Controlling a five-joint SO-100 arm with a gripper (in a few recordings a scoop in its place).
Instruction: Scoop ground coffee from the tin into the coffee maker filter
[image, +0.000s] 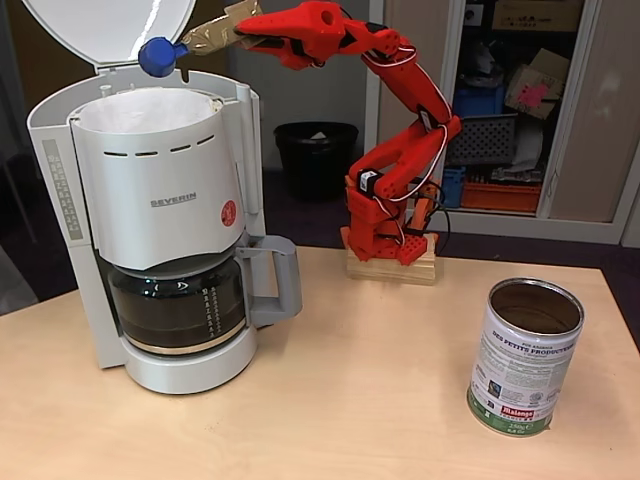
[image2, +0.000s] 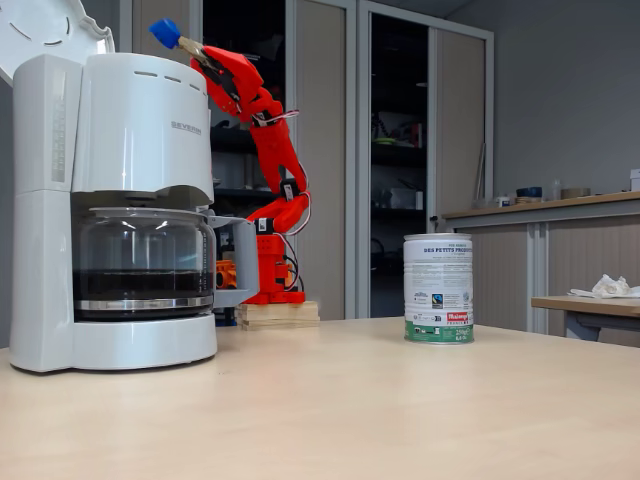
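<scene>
- One red arm is reaching way up here, and its pincer (image: 238, 30) is pinching the taped handle of the little blue scoop (image: 157, 56), jaws pressed onto it.
- Scoop bowl is hanging at about 9 o'clock from the pincer, just above the back rim of the filter (image: 140, 108) in the fixed view from above, and looking tipped over.
- Can't tell if any ground coffee is sitting in the scoop, its inside isn't showing.
- Filter is sitting in the open top of the coffee maker (image: 165, 210), lid (image: 105, 28) flipped up right behind the scoop.
- Tin (image: 525, 355) is standing well apart, down at roughly 4 o'clock from the machine, open top.
- What's worrying me: the scoop is riding near the rim and the lid, so tipping it there could be dumping grounds outside the paper, or bumping the lid and folding the filter.
</scene>
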